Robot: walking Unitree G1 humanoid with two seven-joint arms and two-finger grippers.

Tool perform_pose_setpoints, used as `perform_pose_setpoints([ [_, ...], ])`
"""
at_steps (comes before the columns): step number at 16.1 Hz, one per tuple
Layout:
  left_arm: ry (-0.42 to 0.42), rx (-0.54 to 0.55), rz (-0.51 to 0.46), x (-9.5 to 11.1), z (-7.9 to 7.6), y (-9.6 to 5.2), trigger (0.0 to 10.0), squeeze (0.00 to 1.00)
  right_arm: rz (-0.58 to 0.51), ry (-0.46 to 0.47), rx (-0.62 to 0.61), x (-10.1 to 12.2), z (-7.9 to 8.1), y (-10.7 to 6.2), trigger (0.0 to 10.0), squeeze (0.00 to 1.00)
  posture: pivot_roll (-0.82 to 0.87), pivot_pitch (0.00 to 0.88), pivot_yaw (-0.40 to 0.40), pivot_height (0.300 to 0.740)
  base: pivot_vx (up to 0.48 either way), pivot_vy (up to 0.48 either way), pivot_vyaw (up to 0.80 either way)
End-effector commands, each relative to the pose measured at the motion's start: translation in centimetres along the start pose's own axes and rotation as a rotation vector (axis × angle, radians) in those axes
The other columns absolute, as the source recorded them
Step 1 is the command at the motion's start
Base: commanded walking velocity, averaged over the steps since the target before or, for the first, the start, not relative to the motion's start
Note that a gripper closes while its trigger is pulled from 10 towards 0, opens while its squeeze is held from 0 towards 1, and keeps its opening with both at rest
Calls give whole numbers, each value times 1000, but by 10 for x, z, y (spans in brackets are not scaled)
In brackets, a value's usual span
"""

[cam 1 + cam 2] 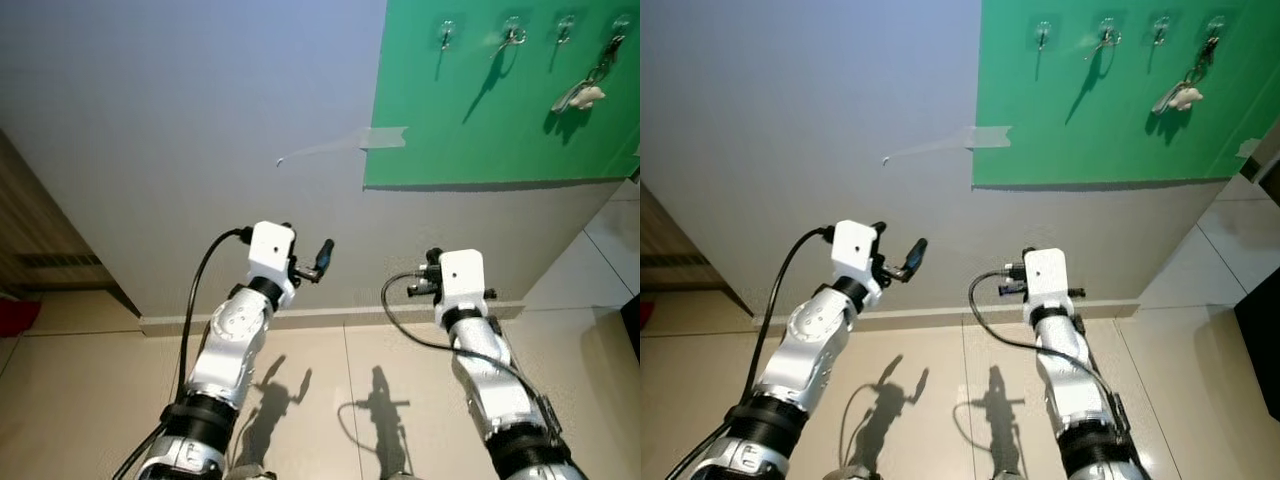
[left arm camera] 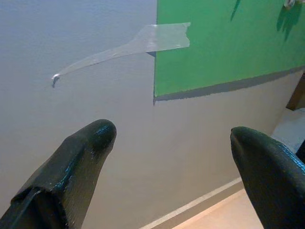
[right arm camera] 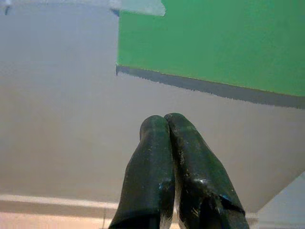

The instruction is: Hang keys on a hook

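A green board [image 1: 480, 110] hangs on the grey wall, with several small hooks along its top. From the rightmost hook [image 1: 617, 30] hangs a bunch of keys [image 1: 580, 95] with a pale tag. Another hook [image 1: 512, 35] carries a small metal ring. Both arms are raised in front of the wall, below the board. My left gripper [image 2: 174, 138] is open with nothing between its fingers and points at the wall near the board's lower left corner. My right gripper [image 3: 165, 119] is shut, its fingertips pressed together and holding nothing, and it aims under the board's lower edge.
A strip of clear tape [image 1: 340, 145] runs from the board's left edge across the wall. Wooden furniture [image 1: 30, 230] and something red [image 1: 12, 315] stand at the left. Pale tiled floor [image 1: 350, 390] meets the baseboard below. A dark object [image 1: 633, 330] sits at the right edge.
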State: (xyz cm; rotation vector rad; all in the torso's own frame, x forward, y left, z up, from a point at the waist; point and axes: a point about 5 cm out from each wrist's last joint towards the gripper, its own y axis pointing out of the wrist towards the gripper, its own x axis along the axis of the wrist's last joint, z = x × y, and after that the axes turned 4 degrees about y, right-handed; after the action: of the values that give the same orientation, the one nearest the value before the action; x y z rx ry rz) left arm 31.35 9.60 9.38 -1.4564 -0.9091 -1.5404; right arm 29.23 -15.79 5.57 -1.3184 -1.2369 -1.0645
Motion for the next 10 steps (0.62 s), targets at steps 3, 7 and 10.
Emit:
perform_pose_setpoints([
  [3, 16, 19, -9, 4, 2, 1, 10000, 0, 1, -8, 7, 1, 1, 1, 10000, 0, -58, 0, 22, 740, 0, 0, 0],
  [7, -5, 99, 7, 8, 10, 6, 10000, 0, 5, -16, 25, 4, 6, 8, 10000, 0, -33, 0, 14, 740, 0, 0, 0],
  [10, 5, 107, -12, 13, 9, 7, 10000, 0, 4, -3, 26, 6, 7, 12, 10000, 0, -21, 0, 8, 740, -247, 0, 0],
])
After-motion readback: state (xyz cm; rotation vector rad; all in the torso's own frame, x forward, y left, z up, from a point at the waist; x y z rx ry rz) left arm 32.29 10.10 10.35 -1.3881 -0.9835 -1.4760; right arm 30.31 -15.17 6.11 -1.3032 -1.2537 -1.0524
